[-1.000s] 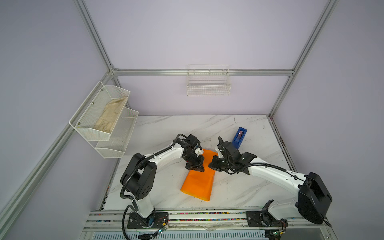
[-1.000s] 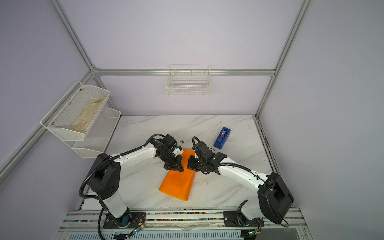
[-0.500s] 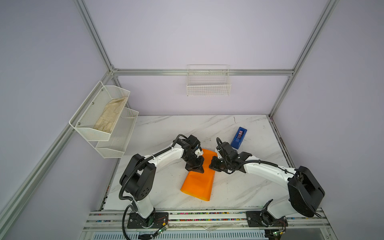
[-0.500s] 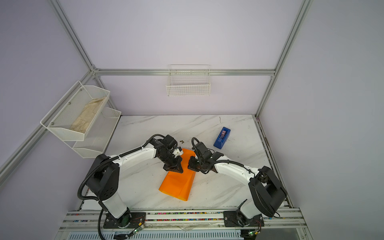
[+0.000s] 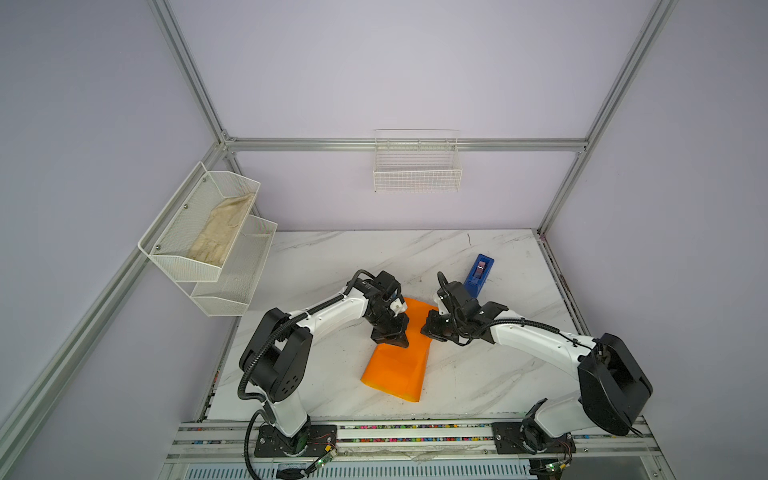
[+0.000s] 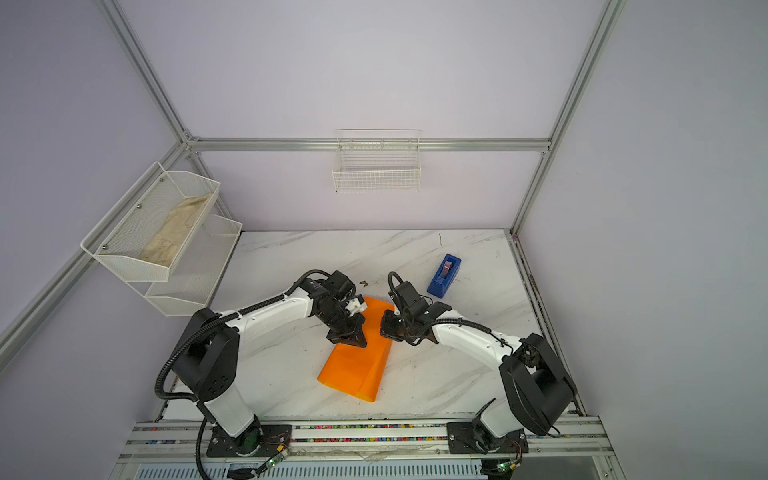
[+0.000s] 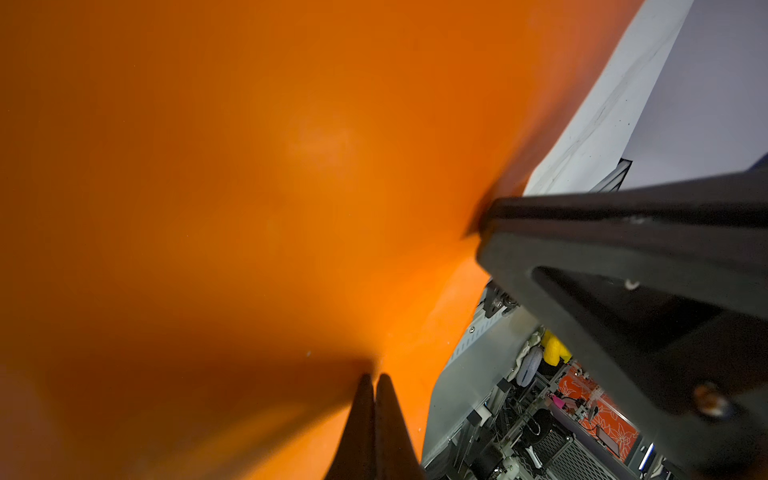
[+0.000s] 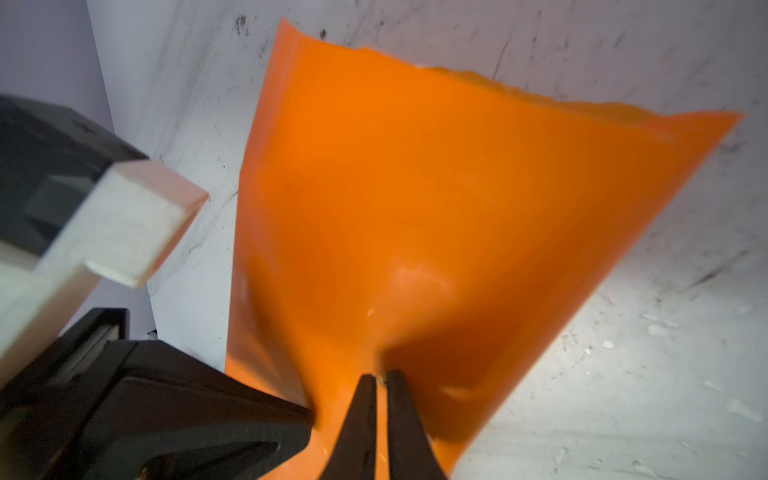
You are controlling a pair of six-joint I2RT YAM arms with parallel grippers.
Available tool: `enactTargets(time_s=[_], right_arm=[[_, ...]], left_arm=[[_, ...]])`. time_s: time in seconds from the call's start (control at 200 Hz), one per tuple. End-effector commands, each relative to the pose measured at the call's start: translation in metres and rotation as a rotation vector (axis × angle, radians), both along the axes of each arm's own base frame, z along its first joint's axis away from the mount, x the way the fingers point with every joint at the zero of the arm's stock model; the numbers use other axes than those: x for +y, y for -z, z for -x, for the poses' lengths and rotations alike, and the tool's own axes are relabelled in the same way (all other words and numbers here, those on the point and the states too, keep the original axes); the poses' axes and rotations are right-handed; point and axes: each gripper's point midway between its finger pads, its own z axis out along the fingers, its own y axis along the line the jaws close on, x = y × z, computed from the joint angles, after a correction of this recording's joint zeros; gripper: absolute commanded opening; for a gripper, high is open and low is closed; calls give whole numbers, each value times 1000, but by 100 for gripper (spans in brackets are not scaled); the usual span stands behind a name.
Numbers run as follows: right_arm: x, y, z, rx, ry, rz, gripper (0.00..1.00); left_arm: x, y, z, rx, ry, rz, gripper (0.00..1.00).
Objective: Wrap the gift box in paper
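The orange paper (image 5: 399, 368) (image 6: 357, 372) lies folded into a long tapered sleeve on the marble table. The gift box is hidden; I cannot tell whether it is inside the fold. My left gripper (image 5: 400, 341) (image 6: 354, 341) (image 7: 374, 377) is shut, and its tips pinch the paper (image 7: 249, 208) near the far left edge. Opposite it, my right gripper (image 5: 426, 331) (image 6: 384, 331) (image 8: 380, 375) stands at the paper's (image 8: 415, 208) right edge. Its jaws are parted by a narrow gap and the tips touch a dimple in the sheet.
A blue tape dispenser (image 5: 478, 274) (image 6: 444, 276) stands behind the right gripper. On the left wall hangs a white mesh rack (image 5: 174, 266) holding a beige cloth (image 5: 220, 232). A wire basket (image 5: 417, 166) hangs on the back wall. The table's front rail (image 5: 415, 432) runs along the near edge.
The right gripper's jaws have parted slightly at the paper's edge, and the right arm's elbow has swung. The left gripper and the paper stay put.
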Motion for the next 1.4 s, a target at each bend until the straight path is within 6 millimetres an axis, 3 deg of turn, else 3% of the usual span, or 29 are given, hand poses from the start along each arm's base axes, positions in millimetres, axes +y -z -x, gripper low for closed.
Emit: enactTargets(time_s=[0.0, 0.065, 0.105, 0.265, 0.325, 0.44, 0.58, 0.855, 0.97, 1.2, 1.395], right_arm=[[-26, -33, -23, -81, 41, -35, 20], [-43, -43, -40, -115, 66, -54, 27], [-57, -60, -50, -165, 89, -76, 31], [-109, -84, -92, -258, 161, -163, 46], [-130, -87, -106, -268, 211, -183, 48], [-171, -60, -132, -193, 312, -188, 47], [-198, -45, -155, -174, 369, -325, 46], [-200, -18, -187, -158, 387, -445, 46], [-198, -11, -198, -161, 392, -495, 41], [-189, 13, -203, -112, 365, -532, 33], [-181, 18, -205, -101, 350, -583, 21]], left_arm=[[10, 22, 7, 37, -26, -59, 5], [10, 23, 6, 33, -28, -61, 5], [11, 24, 7, 32, -27, -64, 5], [13, 28, 6, 28, -31, -81, 5], [13, 29, 6, 27, -31, -84, 5], [14, 29, 4, 22, -32, -86, 5], [15, 30, 5, 20, -33, -92, 5], [15, 29, 6, 28, -32, -89, 4], [15, 30, 7, 29, -33, -93, 4], [16, 31, 7, 34, -36, -96, 4], [15, 32, 6, 38, -37, -98, 3]])
